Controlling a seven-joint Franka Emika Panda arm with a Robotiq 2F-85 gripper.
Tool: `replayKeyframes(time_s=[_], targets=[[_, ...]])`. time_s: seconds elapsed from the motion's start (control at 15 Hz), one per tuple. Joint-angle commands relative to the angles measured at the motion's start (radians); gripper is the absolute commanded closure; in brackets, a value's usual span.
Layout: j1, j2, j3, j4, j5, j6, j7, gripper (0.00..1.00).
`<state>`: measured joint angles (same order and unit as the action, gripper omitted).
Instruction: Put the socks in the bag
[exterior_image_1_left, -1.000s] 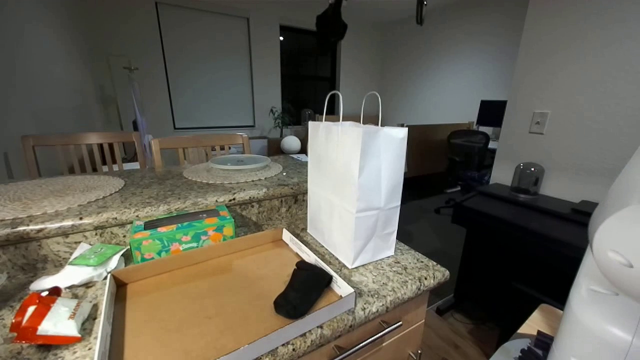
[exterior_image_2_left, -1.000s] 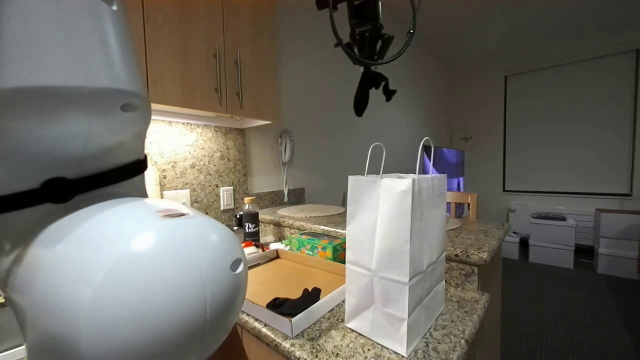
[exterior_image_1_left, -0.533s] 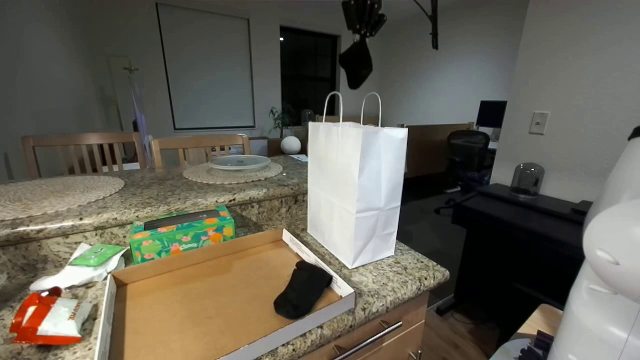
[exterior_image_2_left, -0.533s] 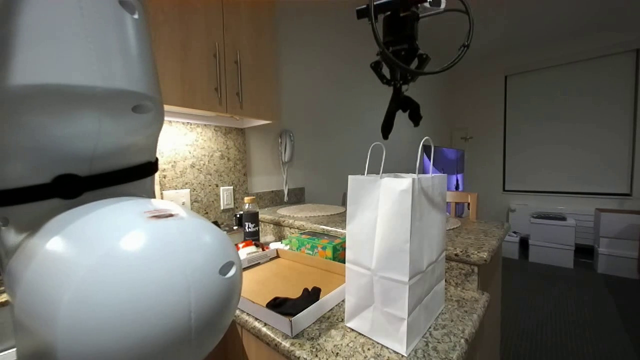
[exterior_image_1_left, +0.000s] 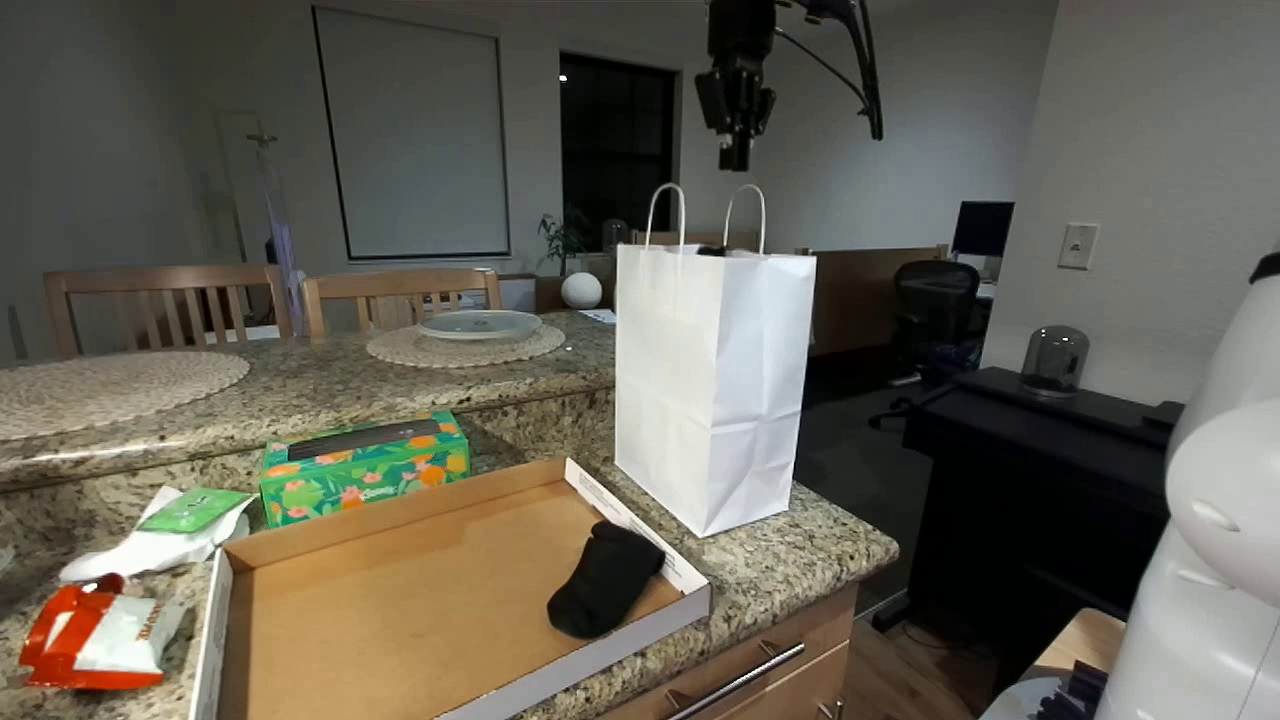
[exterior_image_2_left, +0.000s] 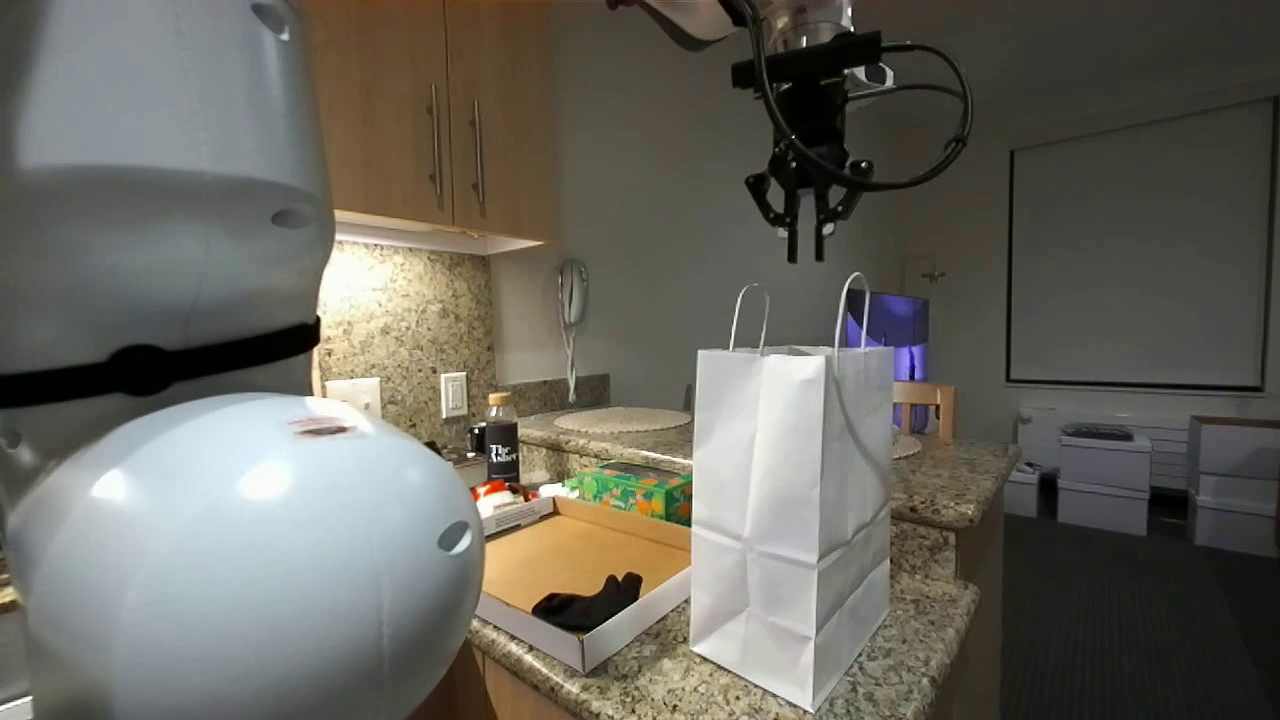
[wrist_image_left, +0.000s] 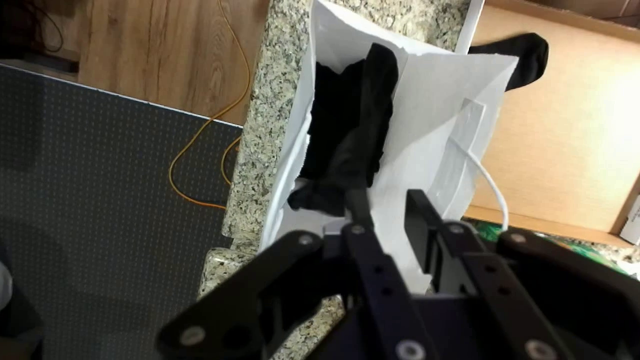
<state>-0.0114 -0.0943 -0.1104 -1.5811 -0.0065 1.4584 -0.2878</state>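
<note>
One black sock (exterior_image_1_left: 605, 580) lies in the cardboard tray (exterior_image_1_left: 390, 590), toward its near right corner; other black socks (wrist_image_left: 340, 120), partly blurred, show inside the white bag (exterior_image_1_left: 670, 370). The bag stands upright right of the tray, a strip of granite counter (exterior_image_1_left: 835, 545) between it and the right edge. Above it, apart from the raised paper handles (exterior_image_1_left: 682, 215), hangs the gripper (exterior_image_2_left: 806, 256), its jaws a narrow gap apart. A tissue box (exterior_image_1_left: 365, 470) sits just beyond the tray's far wall.

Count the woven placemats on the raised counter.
2: in an exterior view, one placemat runs off the picture's left edge; another placemat lies partly under a round plate.
</note>
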Motion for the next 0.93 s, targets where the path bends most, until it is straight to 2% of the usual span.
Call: replayKeyframes(time_s=[0.0,0.47,0.87], targets=[[-0.005,0.02,0.022,0.042,0.012,-0.022,-0.035,0.42],[0.054,-0.039,0.117,0.115,0.016,-0.043,0.005,0.0],[0.142,-0.121,0.233,0.006,0.003,0.024,0.105,0.0]])
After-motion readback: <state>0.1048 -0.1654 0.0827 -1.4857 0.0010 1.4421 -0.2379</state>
